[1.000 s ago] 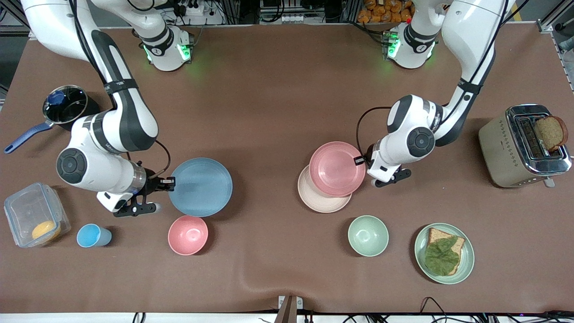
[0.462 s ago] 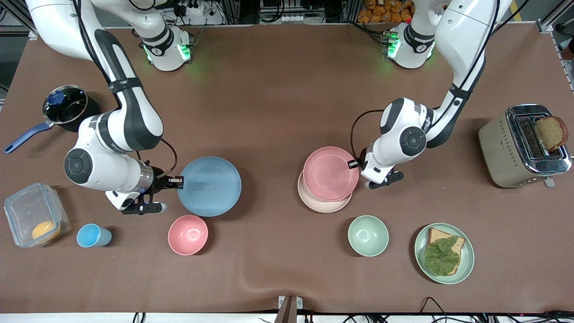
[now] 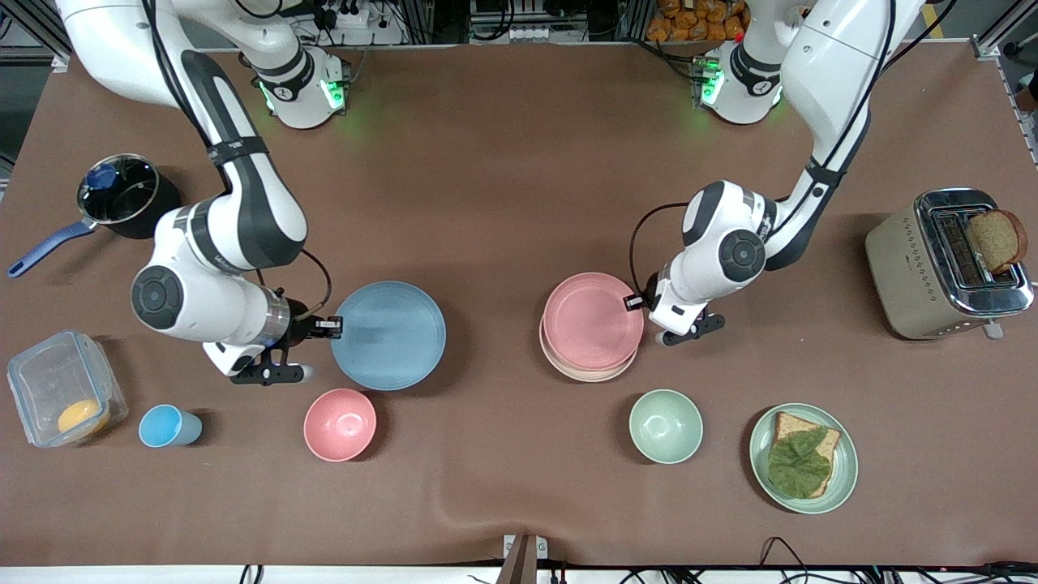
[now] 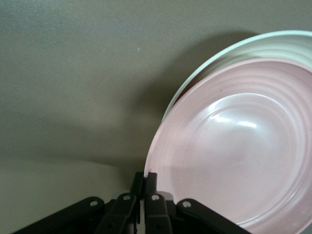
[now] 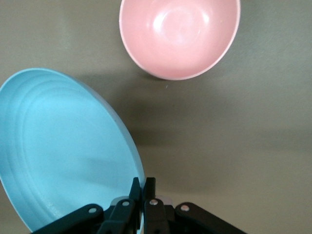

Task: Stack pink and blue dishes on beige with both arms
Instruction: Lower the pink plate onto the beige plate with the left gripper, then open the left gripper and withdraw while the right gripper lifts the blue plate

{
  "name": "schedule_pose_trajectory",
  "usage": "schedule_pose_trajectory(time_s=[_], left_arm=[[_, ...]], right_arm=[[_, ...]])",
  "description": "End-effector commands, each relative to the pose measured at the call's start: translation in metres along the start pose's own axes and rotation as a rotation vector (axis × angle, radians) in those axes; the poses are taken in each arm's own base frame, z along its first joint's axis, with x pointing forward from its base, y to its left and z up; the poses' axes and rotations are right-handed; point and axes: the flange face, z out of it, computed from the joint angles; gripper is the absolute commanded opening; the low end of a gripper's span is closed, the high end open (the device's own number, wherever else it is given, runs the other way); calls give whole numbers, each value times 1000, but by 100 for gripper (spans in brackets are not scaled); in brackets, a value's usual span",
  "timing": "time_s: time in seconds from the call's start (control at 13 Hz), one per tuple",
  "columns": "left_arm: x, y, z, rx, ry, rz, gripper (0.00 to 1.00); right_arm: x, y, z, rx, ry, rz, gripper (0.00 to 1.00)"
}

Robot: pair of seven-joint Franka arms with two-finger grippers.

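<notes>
My left gripper is shut on the rim of the pale pink plate. The plate lies almost squarely over the beige plate, of which only a thin crescent shows at the edge nearer the front camera. In the left wrist view the fingertips pinch the pink plate, with the beige plate showing past it. My right gripper is shut on the rim of the light blue plate, which sits toward the right arm's end of the table. The right wrist view shows that gripper clamped on the blue plate.
A small pink bowl sits just nearer the camera than the blue plate, beside a blue cup and a plastic box. A green bowl and a green plate with bread stand nearer than the stack. There are also a toaster and a pot.
The left gripper has slid the pink plate from partly overlapping the beige plate to almost covering it. The right gripper has carried the blue plate toward the left arm's end.
</notes>
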Motion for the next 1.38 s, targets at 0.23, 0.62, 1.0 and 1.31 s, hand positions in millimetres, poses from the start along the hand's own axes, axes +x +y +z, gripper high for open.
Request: schedule_pose_trajectory(time_s=[0.23,0.62,1.0,1.31], left_arm=[[2,4,19,-16,2,-16,0],[7,4,21,-18,6,-14,0],[11,0,19,-19,8,-22,0],[13,-1,16,-21,12,-27,0]], right_arm=[[-2,-24,4,10,-2,71,0],[-7,-46,7,68,-21,114,0],[-9,-58,15,64,-30,161,0],[-9,-59,16,72,-33,166,0]])
